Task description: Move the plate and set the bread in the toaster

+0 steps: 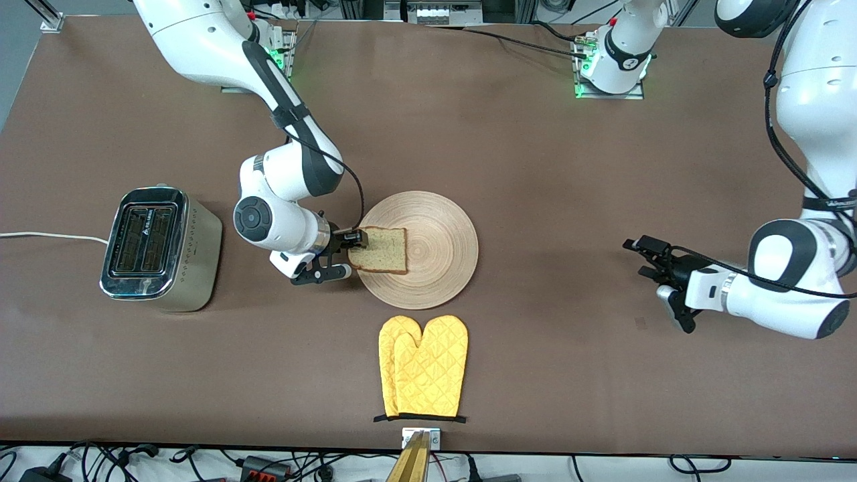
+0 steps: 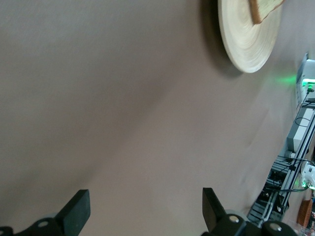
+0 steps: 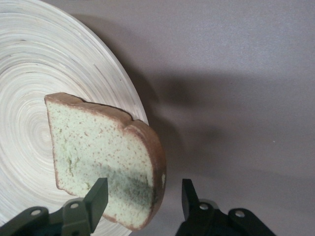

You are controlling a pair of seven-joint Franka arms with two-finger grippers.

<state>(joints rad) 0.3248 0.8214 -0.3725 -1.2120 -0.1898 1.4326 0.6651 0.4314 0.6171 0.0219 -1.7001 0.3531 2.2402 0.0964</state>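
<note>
The bread (image 1: 380,250) is on the wooden plate (image 1: 435,261), at the plate's rim toward the right arm's end, and its crust edge sticks out past the rim. My right gripper (image 1: 347,253) is open with its fingers on either side of that edge. In the right wrist view the bread (image 3: 103,157) lies between the fingers of the gripper (image 3: 142,196), with a gap to one finger, above the plate (image 3: 39,73). The toaster (image 1: 161,248) stands toward the right arm's end of the table. My left gripper (image 1: 646,281) is moving, open and empty, over bare table (image 2: 145,206).
A pair of yellow oven mitts (image 1: 423,365) lies nearer the front camera than the plate. The toaster's white cord (image 1: 47,235) runs off the table's end. The left wrist view shows the plate (image 2: 246,44) and the bread (image 2: 263,10) at a distance.
</note>
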